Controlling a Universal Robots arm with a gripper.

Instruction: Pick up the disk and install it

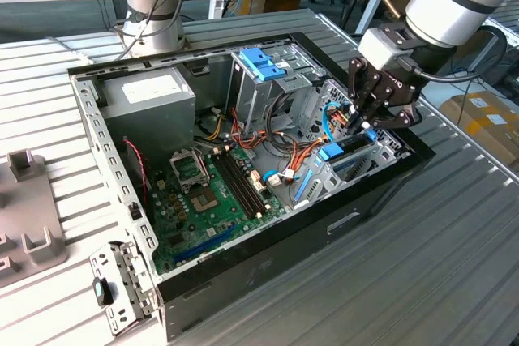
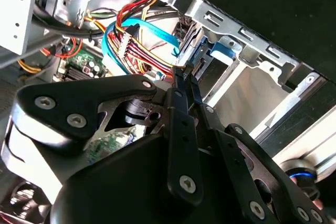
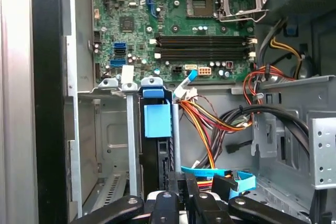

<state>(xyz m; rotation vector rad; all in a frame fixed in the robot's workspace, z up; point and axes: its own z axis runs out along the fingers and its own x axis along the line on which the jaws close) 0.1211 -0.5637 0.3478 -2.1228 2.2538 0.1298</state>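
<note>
Disk [image 1: 350, 151], a flat dark rectangular hard drive framed by bright blue plastic rails with a blue tab end, sits edge-up in a metal drive bay of the open black desktop computer case [image 1: 268, 249], at the corner of the case toward the exterior view's right. In the first wrist view its blue tab [image 3: 157, 119] stands between two grey metal bay walls, with the dark body below it. The arm's black gripper [image 1: 362, 121] hangs directly over the disk's far end; in the second wrist view its thin fingers [image 2: 184, 90] are pressed close together, and whether they pinch an edge of the disk I cannot tell. A green motherboard [image 1: 207, 192] covers the case floor, and red, orange and yellow power wires [image 3: 207, 124] plus a light blue flat cable [image 2: 152, 32] run just beside the bay. A tall metal drive cage with a blue plastic handle [image 1: 263, 64] stands near the case's far edge. The case rests on a ribbed grey metal table [image 1: 438, 265].
</note>
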